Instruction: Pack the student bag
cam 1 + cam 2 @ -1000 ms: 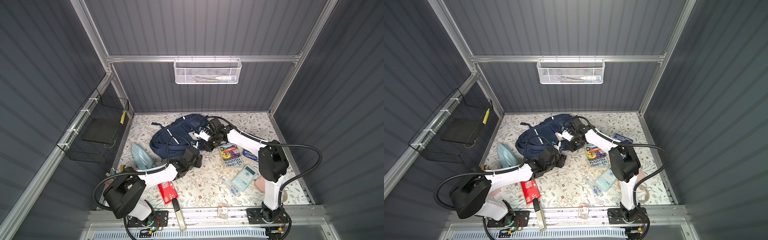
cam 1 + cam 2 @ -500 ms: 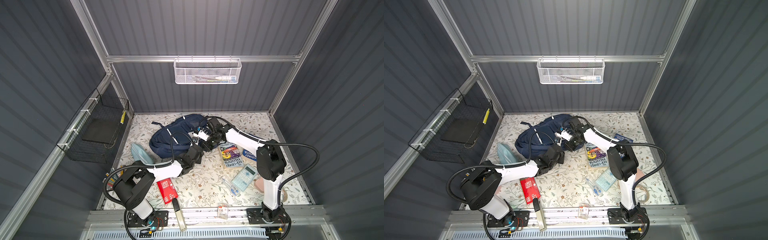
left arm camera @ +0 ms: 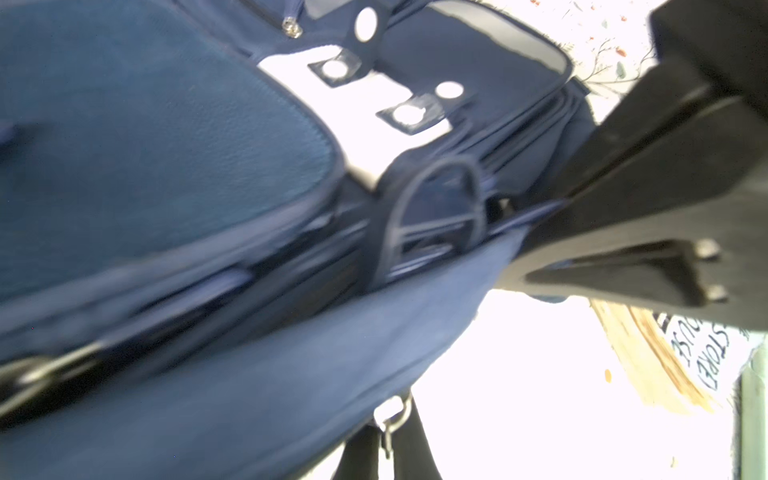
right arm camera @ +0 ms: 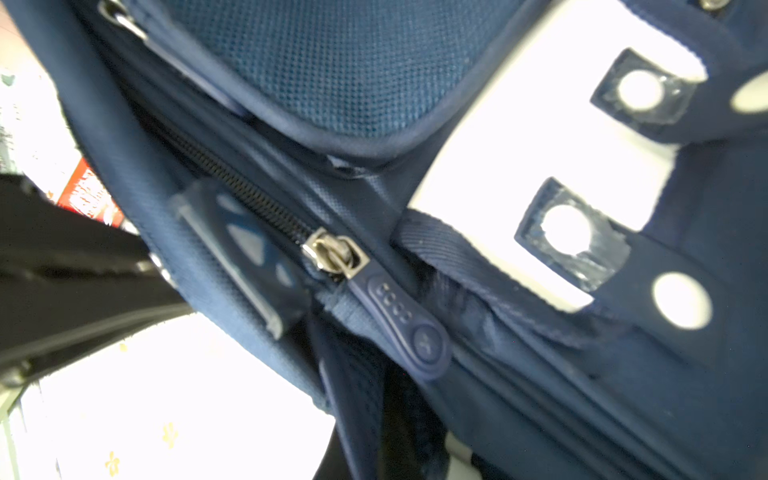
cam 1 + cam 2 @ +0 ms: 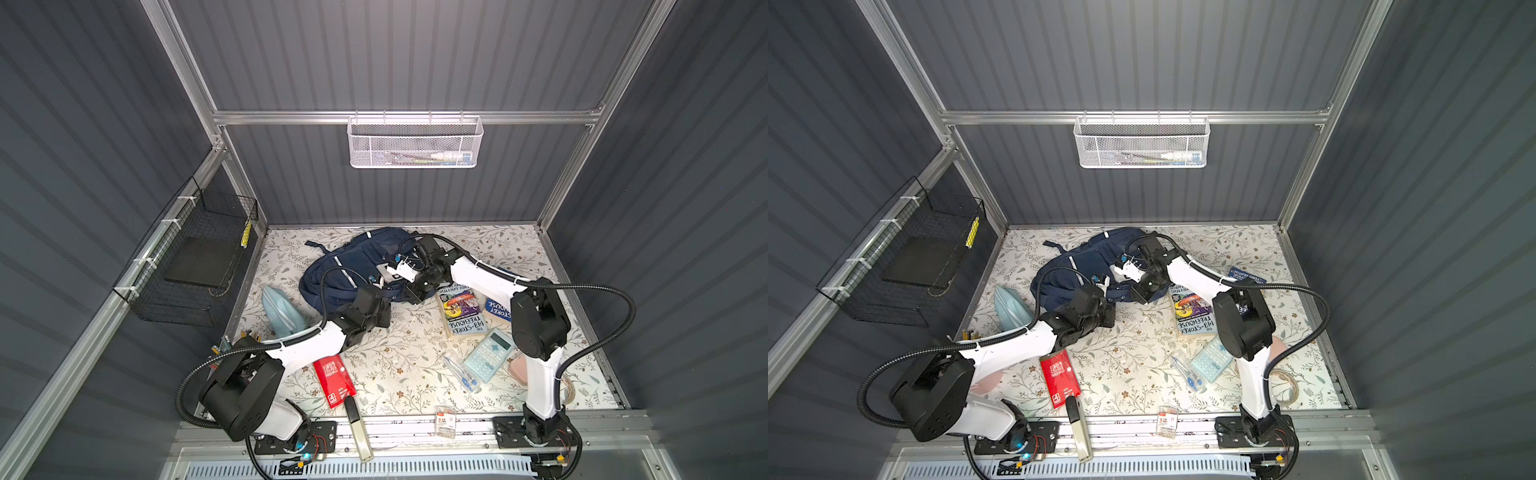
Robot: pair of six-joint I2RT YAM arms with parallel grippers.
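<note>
Floral table [image 5: 395,374]: student bag [image 5: 332,270] edge touching left claw [image 5: 384,311], right claw [image 5: 411,296].

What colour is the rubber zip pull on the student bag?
Navy blue zip pull on a silver slider; clearest in the right wrist view.

One student bag [image 5: 361,257], two books [image 5: 463,311] [image 5: 496,309], one calculator [image 5: 488,355], one light-blue pouch [image 5: 282,311], one red pack [image 5: 334,380], plus two wall baskets [image 5: 413,143] [image 5: 195,257] and two arms [image 5: 307,345] [image 5: 486,278].
</note>
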